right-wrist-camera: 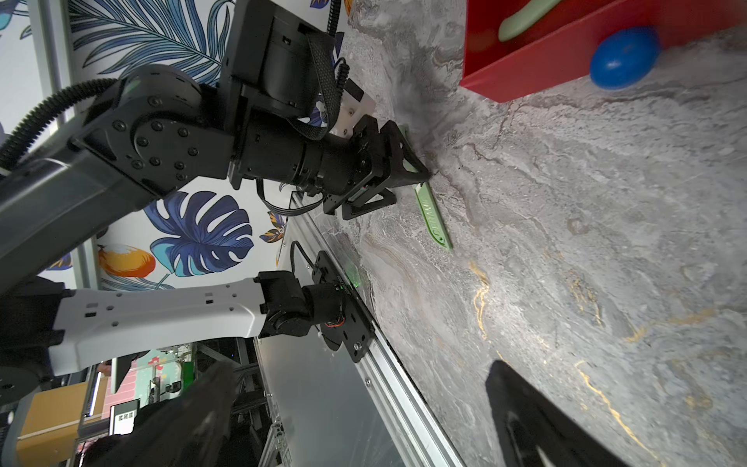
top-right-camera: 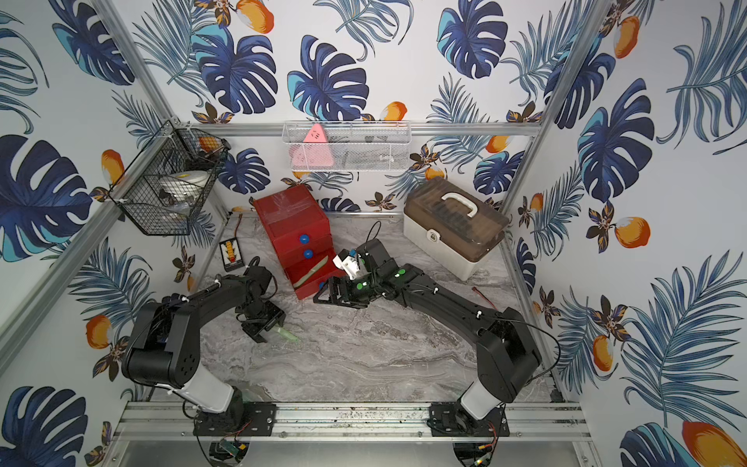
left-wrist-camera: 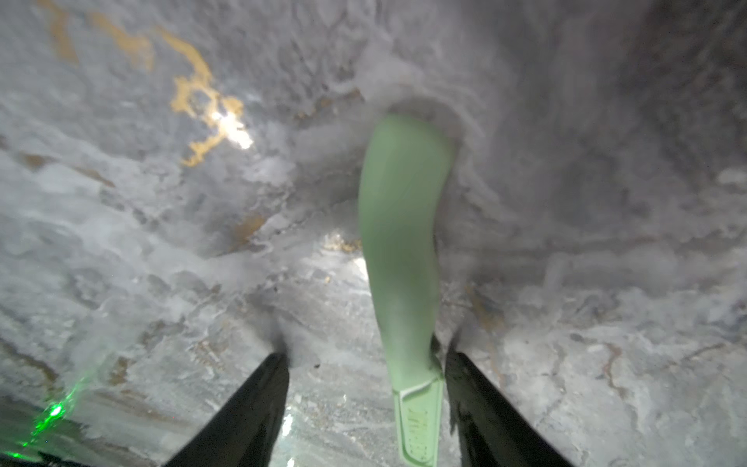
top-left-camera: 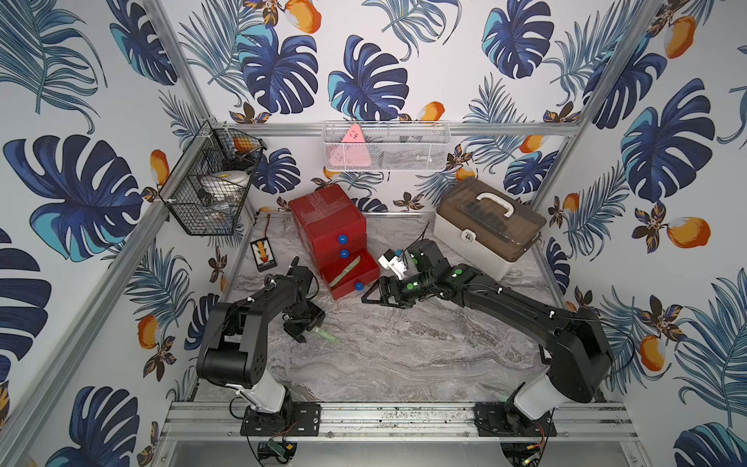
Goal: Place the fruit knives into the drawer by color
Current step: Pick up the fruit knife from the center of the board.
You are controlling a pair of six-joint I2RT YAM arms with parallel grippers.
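Now the left hand [left-wrist-camera: 366, 358] stands low over a pale green knife [left-wrist-camera: 400, 226] that lies flat on the bench [top-left-camera: 404, 356]; its fingers [left-wrist-camera: 250, 404] straddle the knife, one just beside it and the other apart, so this hand is open and grips nothing yet. I judge the step to be the pick-up of the only loose knife in view; the next move calls for shutting on the thin plastic without pushing it sideways, then carrying it to the red chest [top-left-camera: 323, 218]; its bottom drawer [top-left-camera: 366, 263] is pulled out and holds another green knife [top-left-camera: 345, 271], while the two above are shut. The right hand [top-left-camera: 370, 293] is wide open and empty, just beside that drawer's front and its blue knob [top-left-camera: 359, 286]; this narrows the way in; the bench between knife and drawer is otherwise free; the drawer walls are low, and the knife probably fits only slantwise.
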